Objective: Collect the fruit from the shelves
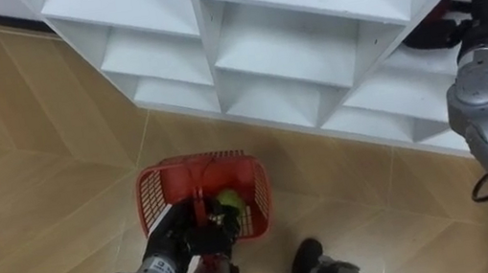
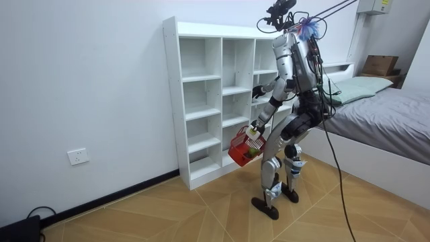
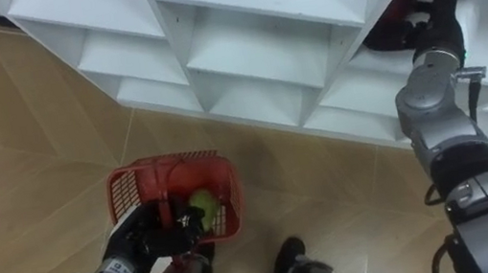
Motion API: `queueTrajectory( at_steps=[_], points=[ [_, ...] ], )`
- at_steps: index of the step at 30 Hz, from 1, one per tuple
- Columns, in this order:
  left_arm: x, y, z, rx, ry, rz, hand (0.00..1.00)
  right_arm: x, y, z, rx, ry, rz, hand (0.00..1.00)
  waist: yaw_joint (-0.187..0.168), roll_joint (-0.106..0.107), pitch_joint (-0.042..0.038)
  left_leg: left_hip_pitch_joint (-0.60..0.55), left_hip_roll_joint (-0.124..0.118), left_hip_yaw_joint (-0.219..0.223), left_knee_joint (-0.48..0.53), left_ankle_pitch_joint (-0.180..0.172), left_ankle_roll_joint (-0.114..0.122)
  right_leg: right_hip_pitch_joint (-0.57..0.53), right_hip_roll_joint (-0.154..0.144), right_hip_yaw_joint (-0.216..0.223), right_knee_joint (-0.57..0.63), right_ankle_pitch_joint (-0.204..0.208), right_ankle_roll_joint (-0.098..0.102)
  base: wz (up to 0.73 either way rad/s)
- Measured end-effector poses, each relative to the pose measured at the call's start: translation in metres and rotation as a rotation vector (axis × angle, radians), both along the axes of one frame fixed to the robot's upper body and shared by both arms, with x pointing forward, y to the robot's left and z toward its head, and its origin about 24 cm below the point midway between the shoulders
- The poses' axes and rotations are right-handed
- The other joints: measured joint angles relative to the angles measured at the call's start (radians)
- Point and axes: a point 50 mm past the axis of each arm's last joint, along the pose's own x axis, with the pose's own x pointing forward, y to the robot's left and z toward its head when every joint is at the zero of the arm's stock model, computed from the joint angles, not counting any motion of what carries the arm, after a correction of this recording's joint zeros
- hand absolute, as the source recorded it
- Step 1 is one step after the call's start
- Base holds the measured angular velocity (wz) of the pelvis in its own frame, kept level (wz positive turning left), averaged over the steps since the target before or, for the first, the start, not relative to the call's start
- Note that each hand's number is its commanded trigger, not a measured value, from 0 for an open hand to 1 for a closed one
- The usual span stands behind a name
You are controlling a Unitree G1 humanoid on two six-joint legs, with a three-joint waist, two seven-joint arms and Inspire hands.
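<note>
A red plastic basket (image 1: 149,184) hangs low in front of me, my left hand (image 1: 186,237) shut on its handle. A green fruit (image 1: 228,202) lies inside it. My right hand (image 1: 468,11) is stretched into a compartment of the white closet (image 1: 307,40) at the upper right. Its dark fingers are curled over a red fruit (image 1: 429,32) on that shelf, which shows only in part under the hand. In the room view I stand close to the closet (image 2: 201,101), leaning a little toward it, with the basket (image 2: 240,149) at knee height.
The other closet compartments in sight hold nothing. Wooden floor (image 1: 26,169) spreads to my left and under the basket. A bed (image 2: 383,114) stands behind me at the room view's right. The closet backs onto a white wall (image 2: 87,81).
</note>
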Motion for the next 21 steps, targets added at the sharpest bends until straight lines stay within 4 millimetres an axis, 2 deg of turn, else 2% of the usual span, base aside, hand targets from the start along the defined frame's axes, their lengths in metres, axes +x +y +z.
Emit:
queueTrajectory(
  at_steps=[4, 8, 12, 14, 17, 19, 21],
  points=[
    [-0.003, -0.001, -0.002, 0.001, 0.011, -0.002, 1.0, -0.003, 0.002, -0.008, -0.003, 0.032, 0.032, 1.0, 0.001, 0.013, -0.0021, 0.032, 0.001, 0.003, -0.014, 0.0, -0.001, 0.026, 0.001, 0.006, -0.011, 0.0, 0.001, -0.04],
    [-0.002, 0.0, -0.002, 0.001, 0.01, -0.003, 1.0, -0.005, 0.004, -0.01, 0.003, 0.034, 0.066, 1.0, -0.01, 0.014, -0.0028, 0.035, 0.003, 0.008, -0.013, 0.0, -0.001, 0.028, 0.002, 0.008, -0.01, 0.001, 0.0, -0.02],
    [-0.004, 0.002, -0.003, 0.005, 0.018, 0.005, 1.0, -0.018, 0.006, -0.025, 0.011, 0.056, 0.104, 1.0, -0.013, 0.016, -0.0041, 0.061, 0.019, 0.023, -0.018, -0.002, 0.0, 0.062, 0.019, 0.011, -0.044, 0.016, 0.002, -0.08],
    [-0.004, 0.003, -0.003, 0.006, 0.017, 0.009, 1.0, -0.026, 0.007, -0.032, 0.016, 0.061, 0.12, 1.0, -0.019, 0.017, -0.0046, 0.073, 0.019, 0.027, -0.027, -0.002, 0.0, 0.071, 0.018, 0.01, -0.049, 0.017, 0.003, -0.02],
    [-0.002, 0.007, -0.001, 0.003, 0.009, 0.029, 1.0, -0.034, 0.008, -0.039, 0.022, 0.069, 0.141, 1.0, -0.038, 0.024, -0.0099, 0.08, 0.022, 0.029, -0.03, -0.002, 0.001, 0.081, 0.022, 0.01, -0.061, 0.024, 0.003, -0.07],
    [-0.002, 0.008, -0.001, 0.001, 0.005, 0.037, 1.0, -0.041, 0.006, -0.046, 0.024, 0.084, 0.144, 1.0, -0.046, 0.033, -0.017, 0.092, 0.03, 0.032, -0.033, -0.002, 0.001, 0.097, 0.034, 0.014, -0.084, 0.037, 0.003, -0.12],
    [-0.002, 0.009, -0.001, 0.0, 0.001, 0.04, 1.0, -0.048, 0.005, -0.054, 0.012, 0.105, 0.153, 1.0, -0.051, 0.035, -0.0192, 0.113, 0.037, 0.042, -0.046, -0.002, 0.001, 0.118, 0.043, 0.02, -0.108, 0.048, 0.003, -0.18]
  ],
)
